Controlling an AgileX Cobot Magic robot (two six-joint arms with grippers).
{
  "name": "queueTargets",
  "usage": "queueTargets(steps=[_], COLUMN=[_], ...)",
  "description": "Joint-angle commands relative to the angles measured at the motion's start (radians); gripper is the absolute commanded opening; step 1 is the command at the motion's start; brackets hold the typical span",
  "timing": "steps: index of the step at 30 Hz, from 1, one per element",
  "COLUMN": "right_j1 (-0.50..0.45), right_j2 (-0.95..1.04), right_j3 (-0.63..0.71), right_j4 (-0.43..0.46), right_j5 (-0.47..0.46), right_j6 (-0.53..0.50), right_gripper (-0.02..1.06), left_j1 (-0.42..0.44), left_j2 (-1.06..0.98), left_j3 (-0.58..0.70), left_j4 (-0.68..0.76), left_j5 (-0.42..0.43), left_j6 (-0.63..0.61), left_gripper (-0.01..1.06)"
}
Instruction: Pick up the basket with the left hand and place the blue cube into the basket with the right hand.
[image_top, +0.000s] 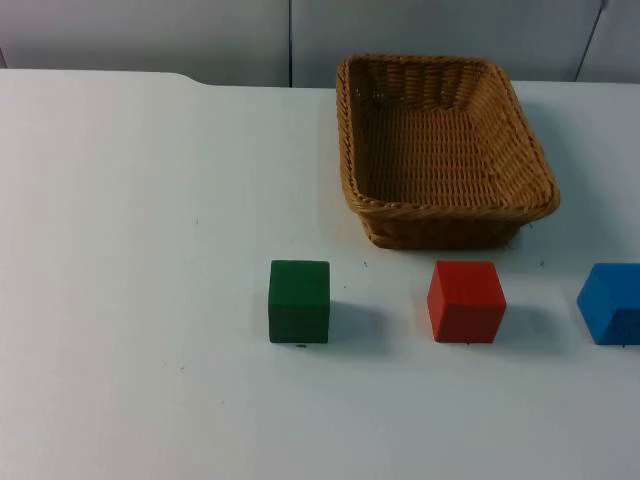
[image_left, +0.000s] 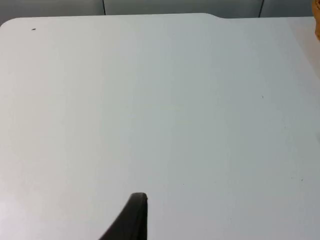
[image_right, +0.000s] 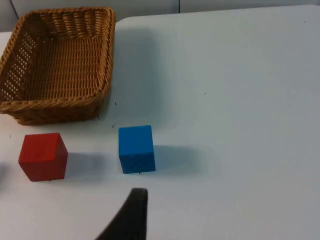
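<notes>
A: Basket (image_top: 445, 150) location?
B: Wicker, rectangular, resting on white surface (image_top: 120, 250) at approx. 1 o'clock from centre in top view, near grey partition wall (image_top: 150, 30). Nothing inside.
A: Cubes?
B: Three in a row nearer the camera, each apart from basket. Green cube (image_top: 299, 301) at 6 o'clock of centre, red cube (image_top: 466, 301) to its 3 o'clock, blue cube (image_top: 611, 303) further at 3 o'clock, by frame edge.
A: Left gripper (image_left: 131, 220)?
B: One black fingertip over bare surface; jaws' state: can't tell.
A: Right gripper (image_right: 130, 215)?
B: Fingertip near blue cube, not touching. Jaws: can't tell.
</notes>
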Motion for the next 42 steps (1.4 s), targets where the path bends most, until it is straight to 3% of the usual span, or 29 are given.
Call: queueTargets(steps=[1,9,27,33,42], right_j1=[-0.008,-0.008,-0.008,-0.008,-0.008], right_j2=[-0.004,0.084,0.535,0.651,0.878], right_j3=[-0.012,-0.075,-0.316,-0.369,-0.437], right_j4=[-0.002,0.006,0.008,0.01,0.083], right_j5=[-0.023,-0.024,-0.171,-0.194,-0.25], right_j6=[-0.002,-0.002,-0.025,-0.025,-0.066], right_gripper=[1.05,1.05,1.05,1.05,1.04], left_j1=[-0.007,-0.007,-0.007,-0.007,-0.007], left_j2=[-0.005,0.039,0.377,0.481,0.7], left_j3=[-0.007,-0.069,-0.163,-0.175,-0.262], left_j4=[-0.008,-0.016,-0.152,-0.188,-0.21], left_j5=[-0.019,-0.044,-0.341,-0.392,-0.471], left_j6=[-0.003,-0.003,-0.003,0.008,0.071], left_gripper=[1.05,1.05,1.05,1.05,1.05])
